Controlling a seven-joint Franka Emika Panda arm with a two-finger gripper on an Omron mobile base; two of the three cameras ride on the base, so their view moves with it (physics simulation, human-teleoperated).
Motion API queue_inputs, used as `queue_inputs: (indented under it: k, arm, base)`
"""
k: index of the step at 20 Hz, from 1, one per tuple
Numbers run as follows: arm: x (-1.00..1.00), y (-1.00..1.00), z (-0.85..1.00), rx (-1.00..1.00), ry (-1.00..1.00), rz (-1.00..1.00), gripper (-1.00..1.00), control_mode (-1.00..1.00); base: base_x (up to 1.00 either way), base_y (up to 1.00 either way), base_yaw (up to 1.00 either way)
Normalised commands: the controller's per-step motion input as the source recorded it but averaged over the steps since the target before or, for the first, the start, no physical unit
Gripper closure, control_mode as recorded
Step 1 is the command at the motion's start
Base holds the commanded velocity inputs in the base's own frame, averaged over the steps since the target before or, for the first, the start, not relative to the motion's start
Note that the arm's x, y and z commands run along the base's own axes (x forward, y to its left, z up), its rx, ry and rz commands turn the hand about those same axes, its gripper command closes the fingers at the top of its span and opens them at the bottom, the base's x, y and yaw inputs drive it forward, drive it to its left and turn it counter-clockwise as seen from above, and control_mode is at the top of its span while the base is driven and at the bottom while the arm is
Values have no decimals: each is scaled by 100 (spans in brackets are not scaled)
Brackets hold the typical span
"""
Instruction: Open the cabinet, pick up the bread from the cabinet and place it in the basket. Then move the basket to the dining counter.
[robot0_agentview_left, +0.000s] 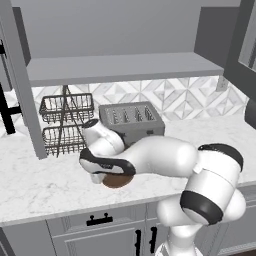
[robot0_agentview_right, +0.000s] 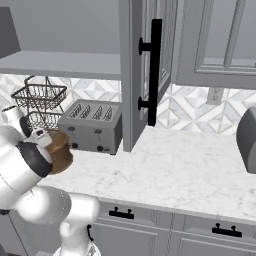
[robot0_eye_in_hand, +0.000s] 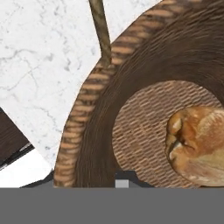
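Bread sits on the woven floor of the basket, off to one side. Basket is on the marble worktop, in front of the toaster, mostly hidden under the wrist. Gripper hangs right at the basket rim; can't tell its opening from these frames. Cabinet door is open.

Risk: a one-sided rim grab would likely tilt the basket in transit and roll the bread out. The open door also looks like a snag for the arm.

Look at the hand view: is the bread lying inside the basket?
Yes. The bread rests on the woven floor of the basket, ringed by its brown wall.
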Motion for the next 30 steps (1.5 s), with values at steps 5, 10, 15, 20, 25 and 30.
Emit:
queue_inputs:
  k: [5, 10, 15, 20, 25, 30]
  arm:
    - [-53, -8, 59, -2, -15, 1, 100, -100]
    - [-69, -7, 100, -1, -13, 6, 100, -100]
    - [-47, -27, 100, 0, -12, 13, 100, -100]
    - [-20, -58, 100, 2, -3, 19, 100, -100]
    - [-3, -62, 79, 6, 0, 1, 100, -100]
    - [0, -66, 34, 9, 4, 0, 100, -100]
  base:
    - [0, 0, 0]
    - [0, 0, 0]
    - [0, 0, 0]
    - [0, 0, 0]
    - [0, 0, 0]
    - [0, 0, 0]
